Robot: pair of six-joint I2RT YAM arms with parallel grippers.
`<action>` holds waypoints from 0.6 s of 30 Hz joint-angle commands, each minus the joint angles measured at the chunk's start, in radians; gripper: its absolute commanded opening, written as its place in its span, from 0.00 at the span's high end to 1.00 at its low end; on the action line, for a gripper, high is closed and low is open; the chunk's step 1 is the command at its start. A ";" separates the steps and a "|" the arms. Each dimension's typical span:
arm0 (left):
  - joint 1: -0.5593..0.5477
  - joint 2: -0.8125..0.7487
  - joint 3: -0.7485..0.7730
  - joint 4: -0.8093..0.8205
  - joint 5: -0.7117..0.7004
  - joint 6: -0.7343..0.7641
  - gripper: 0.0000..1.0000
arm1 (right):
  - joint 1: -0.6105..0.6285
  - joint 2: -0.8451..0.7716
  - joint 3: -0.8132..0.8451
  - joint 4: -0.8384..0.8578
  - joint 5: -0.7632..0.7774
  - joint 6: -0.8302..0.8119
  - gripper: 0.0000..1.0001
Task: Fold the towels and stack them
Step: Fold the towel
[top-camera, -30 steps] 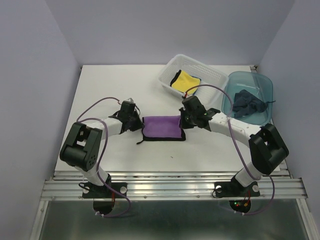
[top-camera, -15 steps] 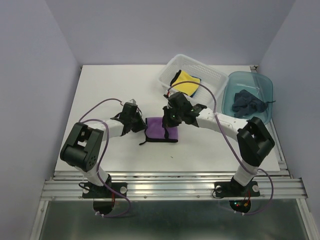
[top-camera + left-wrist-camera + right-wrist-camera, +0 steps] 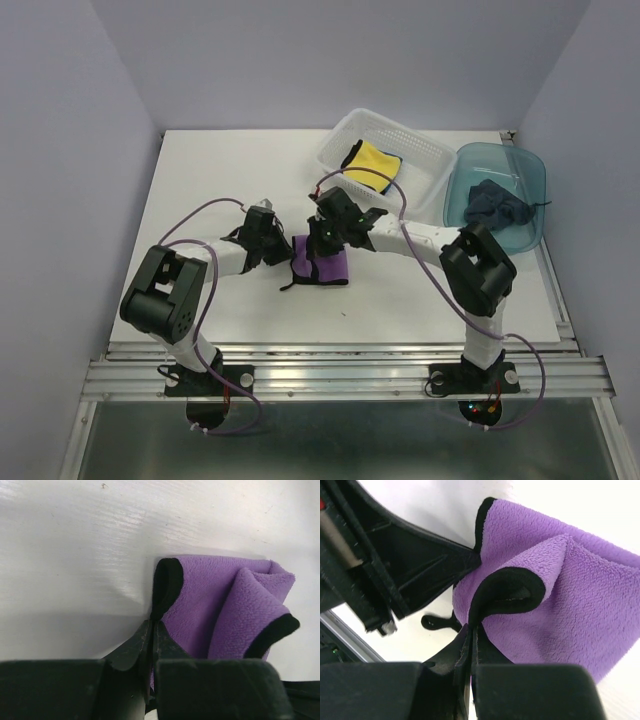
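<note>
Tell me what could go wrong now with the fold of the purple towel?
The right gripper pinches only the black hem of the purple towel; it may slip, and the flap would fall open. The left gripper holds another hem very near, so the two might collide. The lifted flap is bunched, so releasing now may leave a crooked fold.

On my white worktop, a white slotted plastic basket sits at the far right, and a translucent teal bin stands just beside it, further right.
</note>
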 commanded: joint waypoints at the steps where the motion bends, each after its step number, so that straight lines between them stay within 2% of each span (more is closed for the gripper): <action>1: -0.007 -0.028 -0.026 -0.020 0.009 0.012 1.00 | 0.012 0.029 0.072 0.071 -0.011 0.037 0.99; 18: -0.007 -0.019 -0.027 -0.014 0.020 0.019 1.00 | 0.016 0.100 0.103 0.074 0.016 0.063 0.99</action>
